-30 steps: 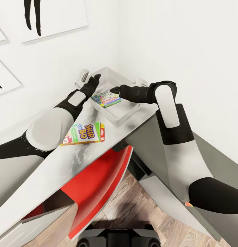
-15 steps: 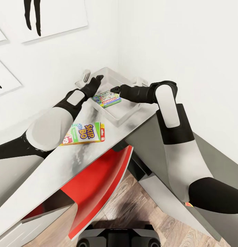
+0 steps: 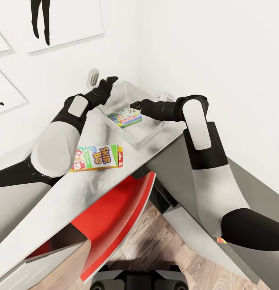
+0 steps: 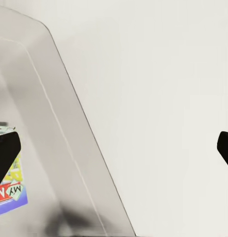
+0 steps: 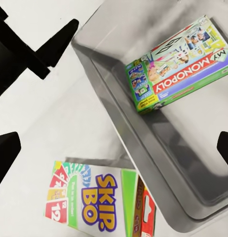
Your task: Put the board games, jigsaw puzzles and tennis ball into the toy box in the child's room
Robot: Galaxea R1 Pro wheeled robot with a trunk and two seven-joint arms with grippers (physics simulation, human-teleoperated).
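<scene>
Toy box point(image 3: 153, 131) sits at the worktop point(image 3: 95, 187) corner, a Monopoly box point(image 3: 125, 117) flat on its floor. Right gripper point(image 3: 135, 106) hangs just above that game, fingers spread wide, empty. Left gripper point(image 3: 110, 80) is over the bin's far rim by the wall, fingers wide apart, holding nothing. Skip-Bo box point(image 3: 98, 157) lies on the worktop outside the bin, under the left forearm.

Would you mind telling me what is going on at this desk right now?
The robot is tidying games into the toy box. A Monopoly box lies inside; the Skip-Bo box waits on the table. The left gripper and right gripper, both open and empty, hover at the bin.
</scene>
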